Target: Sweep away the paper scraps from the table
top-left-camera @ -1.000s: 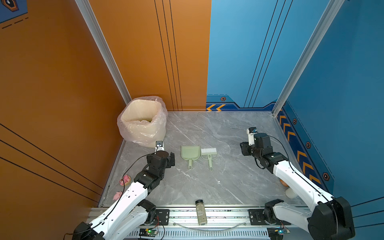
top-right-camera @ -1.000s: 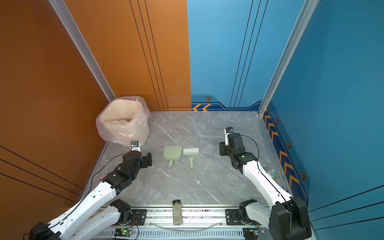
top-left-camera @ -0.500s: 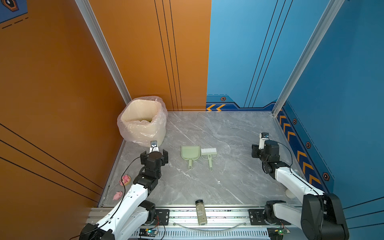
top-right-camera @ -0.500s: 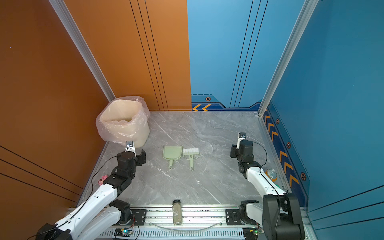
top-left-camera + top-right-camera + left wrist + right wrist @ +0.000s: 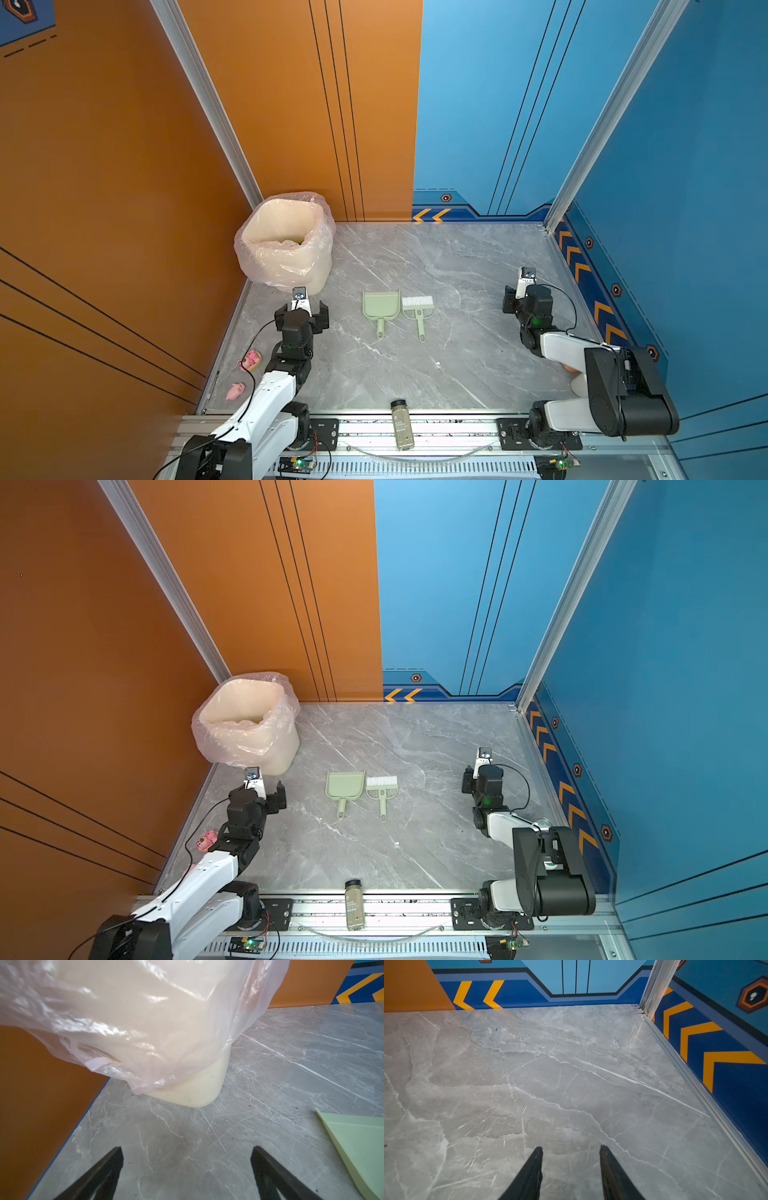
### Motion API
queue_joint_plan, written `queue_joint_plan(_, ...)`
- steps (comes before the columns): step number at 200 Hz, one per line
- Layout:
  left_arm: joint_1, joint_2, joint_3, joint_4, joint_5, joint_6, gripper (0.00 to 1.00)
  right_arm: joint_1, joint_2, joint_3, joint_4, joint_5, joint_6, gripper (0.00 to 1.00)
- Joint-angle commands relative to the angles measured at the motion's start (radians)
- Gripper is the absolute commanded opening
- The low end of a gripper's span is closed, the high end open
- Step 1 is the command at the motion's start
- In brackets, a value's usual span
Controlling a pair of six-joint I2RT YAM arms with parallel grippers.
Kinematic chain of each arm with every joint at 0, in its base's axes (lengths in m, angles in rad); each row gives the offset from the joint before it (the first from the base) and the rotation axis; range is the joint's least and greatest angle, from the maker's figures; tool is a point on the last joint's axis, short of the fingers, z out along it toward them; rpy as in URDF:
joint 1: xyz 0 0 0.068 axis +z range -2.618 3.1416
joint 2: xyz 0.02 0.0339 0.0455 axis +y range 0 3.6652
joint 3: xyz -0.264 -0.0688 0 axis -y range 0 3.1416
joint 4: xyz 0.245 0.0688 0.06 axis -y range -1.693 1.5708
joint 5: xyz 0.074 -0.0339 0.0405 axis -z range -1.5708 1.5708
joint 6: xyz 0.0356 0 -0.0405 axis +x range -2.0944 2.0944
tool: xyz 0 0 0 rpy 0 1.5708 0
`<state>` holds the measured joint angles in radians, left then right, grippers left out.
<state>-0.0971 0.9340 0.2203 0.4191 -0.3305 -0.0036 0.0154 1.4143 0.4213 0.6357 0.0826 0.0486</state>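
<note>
No paper scraps show on the grey marble table [image 5: 415,374] in any view. A pale green dustpan [image 5: 380,305] [image 5: 344,786] and its white-bristled brush [image 5: 417,305] [image 5: 381,786] lie side by side mid-table, handles toward the front. My left gripper [image 5: 301,309] [image 5: 266,791] [image 5: 187,1150] hangs open wide and empty between the bin and the dustpan, whose corner [image 5: 357,1142] shows in the left wrist view. My right gripper [image 5: 515,297] [image 5: 470,777] [image 5: 570,1148] is near the right wall, open a little, with only bare table [image 5: 571,1064] between its fingers.
A cream bin lined with a clear bag [image 5: 286,245] [image 5: 249,725] [image 5: 145,1022] stands in the back left corner. Two pink pig figurines [image 5: 251,359] [image 5: 235,390] lie near the table's left edge. A small bottle [image 5: 401,424] [image 5: 354,904] lies on the front rail.
Both arms have moved apart. The left gripper has shifted left away from the dustpan, and the right gripper has shifted right toward the wall. Dustpan and brush have not moved.
</note>
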Motion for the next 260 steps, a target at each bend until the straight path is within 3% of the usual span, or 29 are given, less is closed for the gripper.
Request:
queue_joint_plan(1, 0.028, 0.057, -0.021, 0.152, 0.106, 0.009, 0.98, -0.015, 0.062, -0.005, 0.119, -0.014, 0.021, 0.47)
queue_joint_plan(51, 0.039, 0.213, -0.006, 0.311, 0.126, 0.035, 0.98, 0.0, 0.096, 0.003, 0.133, 0.008, 0.007, 0.49)
queue_joint_plan(85, 0.043, 0.291, 0.034, 0.342, 0.142, 0.046, 0.98, 0.017, 0.104, -0.015, 0.169, 0.047, 0.001, 0.66)
queue_joint_plan(174, 0.045, 0.373, 0.077, 0.382, 0.187, 0.051, 0.98, 0.018, 0.109, -0.02, 0.183, 0.045, -0.003, 0.77)
queue_joint_plan(194, 0.045, 0.374, 0.077, 0.383, 0.189, 0.031, 0.98, 0.018, 0.109, -0.02, 0.183, 0.045, -0.003, 0.86)
queue_joint_plan(204, 0.045, 0.374, 0.076, 0.386, 0.189, 0.028, 0.98, 0.018, 0.109, -0.021, 0.183, 0.045, -0.003, 1.0)
queue_joint_plan(260, 0.048, 0.413, 0.057, 0.471, 0.182, 0.019, 0.98, 0.019, 0.109, -0.023, 0.187, 0.045, -0.003, 1.0)
